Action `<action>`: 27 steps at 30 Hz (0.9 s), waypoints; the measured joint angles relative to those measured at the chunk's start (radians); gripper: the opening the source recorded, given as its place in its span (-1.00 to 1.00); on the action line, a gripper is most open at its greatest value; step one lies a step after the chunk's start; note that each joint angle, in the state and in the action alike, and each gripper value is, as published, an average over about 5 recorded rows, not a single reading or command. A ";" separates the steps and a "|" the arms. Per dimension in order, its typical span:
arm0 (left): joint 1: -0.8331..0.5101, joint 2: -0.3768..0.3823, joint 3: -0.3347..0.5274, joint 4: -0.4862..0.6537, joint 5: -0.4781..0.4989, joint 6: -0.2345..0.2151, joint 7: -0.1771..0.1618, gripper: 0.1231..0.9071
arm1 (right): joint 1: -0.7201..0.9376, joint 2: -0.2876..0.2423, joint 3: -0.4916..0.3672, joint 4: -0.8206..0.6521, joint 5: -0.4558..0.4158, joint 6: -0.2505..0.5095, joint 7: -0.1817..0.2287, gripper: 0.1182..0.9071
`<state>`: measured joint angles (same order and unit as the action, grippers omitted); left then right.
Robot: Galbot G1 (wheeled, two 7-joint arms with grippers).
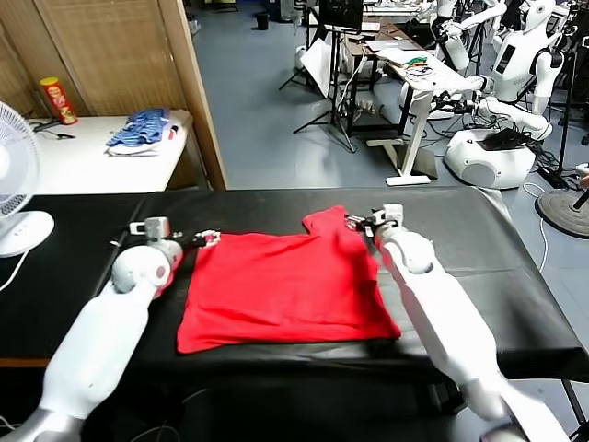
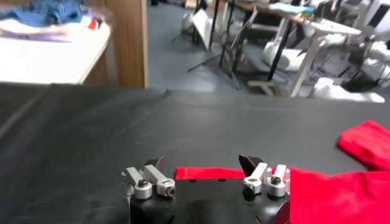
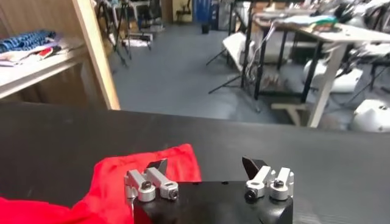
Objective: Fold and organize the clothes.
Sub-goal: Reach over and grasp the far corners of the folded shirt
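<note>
The red T-shirt (image 1: 285, 287) lies flat on the black table (image 1: 83, 239), plain side up, with one sleeve (image 1: 328, 223) sticking out at its far right corner. My left gripper (image 1: 208, 238) hovers open at the shirt's far left corner. In the left wrist view the shirt's red edge (image 2: 207, 173) shows between the open jaws of the left gripper (image 2: 202, 164), not yet gripped. My right gripper (image 1: 360, 222) is open beside the sleeve. In the right wrist view the sleeve (image 3: 125, 176) lies by one finger of the right gripper (image 3: 205, 165), not held.
A white side table (image 1: 74, 161) at the back left carries a pile of blue striped fabric (image 1: 140, 129) and a red can (image 1: 57, 99). A white fan (image 1: 13, 189) stands at the black table's left end. A wooden partition (image 1: 195, 92) and other robots (image 1: 502, 101) stand beyond.
</note>
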<state>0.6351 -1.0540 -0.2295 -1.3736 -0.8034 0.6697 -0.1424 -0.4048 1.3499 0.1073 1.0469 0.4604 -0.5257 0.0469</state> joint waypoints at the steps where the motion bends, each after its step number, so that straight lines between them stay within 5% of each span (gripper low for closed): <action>1: -0.007 -0.002 0.003 0.015 0.002 -0.001 0.005 0.72 | 0.004 0.008 0.000 -0.018 -0.003 -0.001 0.000 0.72; 4: -0.025 -0.006 0.012 0.053 0.010 -0.001 0.015 0.63 | 0.011 0.026 0.000 -0.054 -0.011 -0.003 0.000 0.72; 8: -0.037 -0.008 0.021 0.088 0.023 -0.001 0.034 0.22 | 0.017 0.041 0.005 -0.078 -0.017 -0.003 0.002 0.57; 16: -0.027 -0.006 0.023 0.094 0.038 -0.006 0.068 -0.86 | 0.008 0.048 0.023 -0.076 -0.028 0.004 0.004 -0.50; 21: -0.019 -0.007 0.022 0.082 0.047 -0.009 0.070 -0.99 | -0.012 0.039 0.041 -0.045 -0.018 0.043 -0.008 -0.98; 27: -0.008 -0.006 -0.004 0.054 0.076 -0.023 0.066 -0.99 | -0.059 0.003 0.054 0.064 0.039 0.046 -0.026 -0.99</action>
<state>0.6276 -1.0604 -0.2331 -1.3196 -0.7274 0.6463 -0.0762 -0.4641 1.3526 0.1609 1.1107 0.4996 -0.4793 0.0213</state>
